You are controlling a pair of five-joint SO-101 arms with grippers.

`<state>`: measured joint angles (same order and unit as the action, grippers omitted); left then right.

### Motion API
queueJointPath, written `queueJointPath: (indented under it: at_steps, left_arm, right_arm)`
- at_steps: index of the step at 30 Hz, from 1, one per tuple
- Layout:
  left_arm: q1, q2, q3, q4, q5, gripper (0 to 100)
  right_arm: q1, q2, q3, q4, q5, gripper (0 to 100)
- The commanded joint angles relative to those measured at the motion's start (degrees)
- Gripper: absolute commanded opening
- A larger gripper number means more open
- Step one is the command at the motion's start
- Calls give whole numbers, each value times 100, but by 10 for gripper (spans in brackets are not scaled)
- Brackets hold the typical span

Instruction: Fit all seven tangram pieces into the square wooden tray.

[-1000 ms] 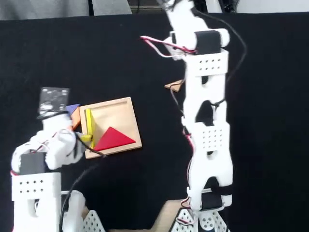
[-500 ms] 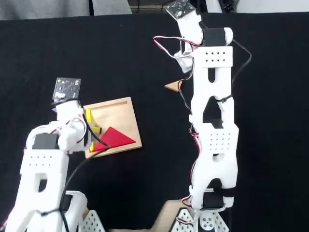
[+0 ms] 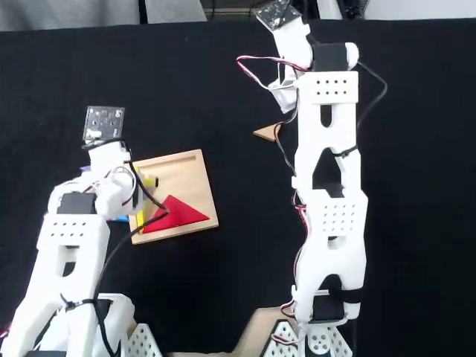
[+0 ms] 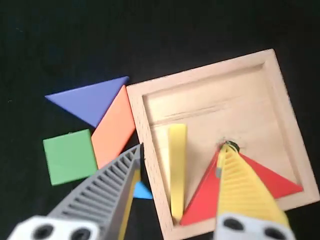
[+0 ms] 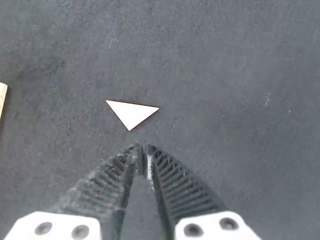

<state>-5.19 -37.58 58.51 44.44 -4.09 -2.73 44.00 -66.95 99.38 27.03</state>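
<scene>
The square wooden tray [image 4: 210,67] holds a red triangle [image 4: 272,181] and a yellow piece [image 4: 177,165] seen edge-on beside it. My left gripper [image 4: 183,147] hangs open above the tray's near-left part, its fingers either side of the yellow piece. Outside the tray lie a blue triangle [image 4: 90,99], an orange parallelogram [image 4: 114,126], a green square [image 4: 70,156] and a small light-blue piece [image 4: 142,191]. Farther off, a pale wooden triangle [image 5: 132,113] lies just ahead of my right gripper [image 5: 141,146], which is shut and holds nothing. In the high view the tray [image 3: 186,156] sits left of centre and this triangle [image 3: 266,133] beside the right arm.
Black cloth [image 3: 416,186] covers the table. The right arm [image 3: 327,186] stretches far across its middle. Loose pieces crowd the tray's left side under the left arm [image 3: 74,238].
The left arm has come down and stretched forward over the tray's left edge. The right arm shifted slightly right at first, then kept still.
</scene>
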Motion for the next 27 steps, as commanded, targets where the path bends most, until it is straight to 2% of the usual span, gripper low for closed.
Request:
queueJointPath:
  at_steps: [1,5,11,16,23,27]
  left_arm:
    - [-57,9,48,-308,44,237]
    - [-31,18,92,-352,44,166]
    - [-13,18,92,-334,44,159]
    - [-13,334,40,-352,44,63]
    - [-13,1284,-444,-316,79,55]
    - [4,1231,-585,-281,88,28]
  right_arm:
    - [26,31,-57,185,-62,11]
    - [26,127,-66,141,-62,11]
    - [53,286,-66,70,-62,11]
    - [70,681,-75,-70,-62,10]
    - [35,1068,-75,-132,-79,10]
    - [70,1095,-75,-281,-448,10]
